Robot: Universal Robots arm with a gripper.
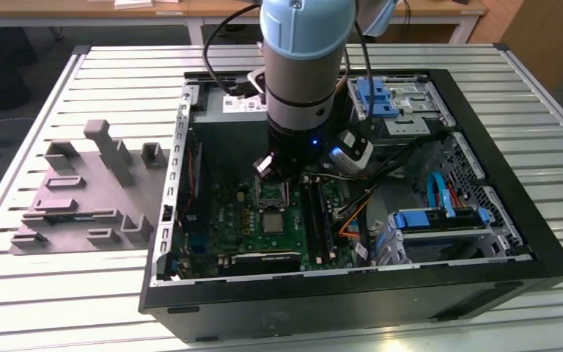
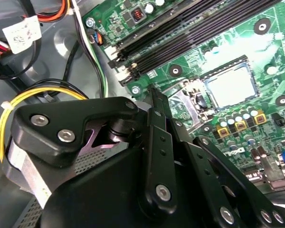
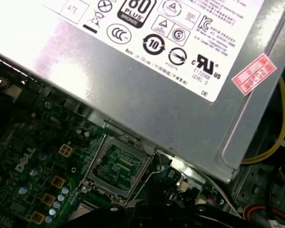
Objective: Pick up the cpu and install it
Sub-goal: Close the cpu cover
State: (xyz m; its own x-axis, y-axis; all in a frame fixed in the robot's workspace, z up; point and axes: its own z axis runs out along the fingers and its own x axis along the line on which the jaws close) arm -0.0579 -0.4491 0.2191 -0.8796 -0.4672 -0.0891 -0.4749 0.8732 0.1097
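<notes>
Arm (image 1: 301, 66) cut off by the exterior view's upper edge; its lower end hides the case (image 1: 516, 220) interior behind it, and the gripper's fingers cannot be made out there. In the second wrist view, the gripper linkage (image 2: 156, 156) covers the near part of the motherboard (image 2: 228, 42); fingertips hidden. In the first wrist view, the socket frame (image 3: 116, 166) is well inside the picture. Tray (image 1: 76, 198) contents too small to tell.

**Robotics lab or workshop**

We note a slatted metal workbench (image 1: 86, 293) carrying an opened computer case (image 1: 516, 242) with its green motherboard (image 1: 262, 227) exposed, a grey moulded parts tray (image 1: 86, 198) beside it, a robot arm (image 1: 306, 66) overhead, and wooden desks (image 1: 76, 11) behind.
</notes>
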